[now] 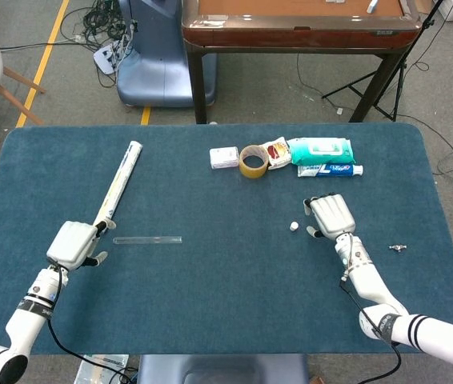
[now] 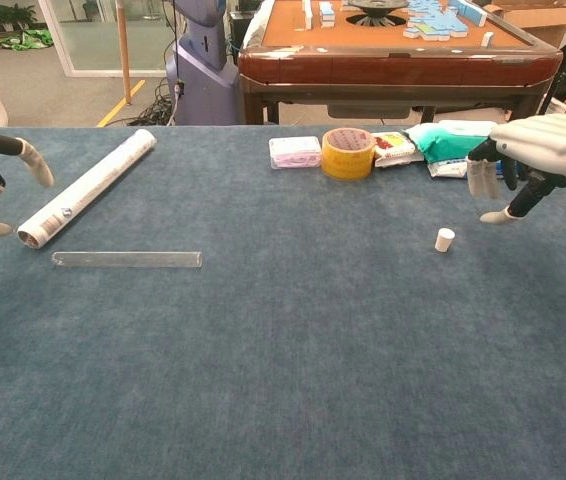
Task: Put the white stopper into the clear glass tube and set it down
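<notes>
- Step in hand: reaching; nothing grasped.
- My right hand [image 2: 538, 150] hovered released just beside the white stopper [image 2: 445, 239], right of tabletop centre.
- My left hand [image 1: 73, 244] hovered released near the clear glass tube [image 2: 127, 259], toward the left edge.
- Next: pinch the stopper.

Stopper [image 2: 445, 239]: your small white stopper stands upright on the blue table cover, wider at the top than at the base, right of centre and nothing touching it.
Stopper from above [image 1: 294, 226]: you see it as a small white dot.
Tube [image 2: 127, 259]: your clear glass tube lies flat on its side, running left to right, on the left half of the table.
Tube and stopper: well apart, stopper not in the tube.
</notes>
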Controlling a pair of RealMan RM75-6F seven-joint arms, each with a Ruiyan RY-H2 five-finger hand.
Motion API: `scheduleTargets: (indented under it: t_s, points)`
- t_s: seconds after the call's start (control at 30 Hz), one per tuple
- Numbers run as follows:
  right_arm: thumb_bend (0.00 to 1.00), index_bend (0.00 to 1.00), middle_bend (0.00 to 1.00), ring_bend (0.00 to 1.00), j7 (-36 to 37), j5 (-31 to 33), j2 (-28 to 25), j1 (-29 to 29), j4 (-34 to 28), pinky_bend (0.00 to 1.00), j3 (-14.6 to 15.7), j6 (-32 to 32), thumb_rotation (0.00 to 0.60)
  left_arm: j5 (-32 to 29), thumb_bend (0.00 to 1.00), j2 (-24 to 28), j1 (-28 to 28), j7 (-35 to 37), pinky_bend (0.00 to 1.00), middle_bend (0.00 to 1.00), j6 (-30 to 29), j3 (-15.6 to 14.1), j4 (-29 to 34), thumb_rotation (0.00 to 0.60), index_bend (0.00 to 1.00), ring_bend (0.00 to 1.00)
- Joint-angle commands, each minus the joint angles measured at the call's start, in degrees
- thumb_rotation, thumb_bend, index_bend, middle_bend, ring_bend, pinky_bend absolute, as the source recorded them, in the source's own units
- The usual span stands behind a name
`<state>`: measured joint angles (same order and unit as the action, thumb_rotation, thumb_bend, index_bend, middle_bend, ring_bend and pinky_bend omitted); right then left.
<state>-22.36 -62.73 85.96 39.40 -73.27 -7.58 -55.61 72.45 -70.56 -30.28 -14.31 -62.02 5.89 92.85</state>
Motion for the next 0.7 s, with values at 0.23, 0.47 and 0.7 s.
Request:
scheduleTargets:
  t_s: [0.23,0.47,0.7]
  points:
    - [0.2,0.49,0.17,0.03,-0.06,-1.19,3.7,0.51,3.08,0.02,-0.33,-0.02,0.6,0.05,0.23,0.44,0.16,0.08,0.91,0.85,-0.16,-0.07,0.33,0.6,0.32,0.87]
    - [0.2,0.49,0.45,0.35,-1.89,-0.9,4.94,0.97,4.68,0.12,-0.58,0.6,0.6,0.02,0.23,0.71,0.41,0.31,0.91,0.85,-0.27,-0.21,0.26,0.6,0.32,0.87]
    - [0.2,0.49,0.64,0.59,-1.8,-0.69,5.37,1.19,5.34,0.4,-0.96,1.53,0.6,0.24,0.23,0.74,0.56,0.74,0.91,0.85,-0.3,-0.34,-0.02,0.6,0.32,0.87]
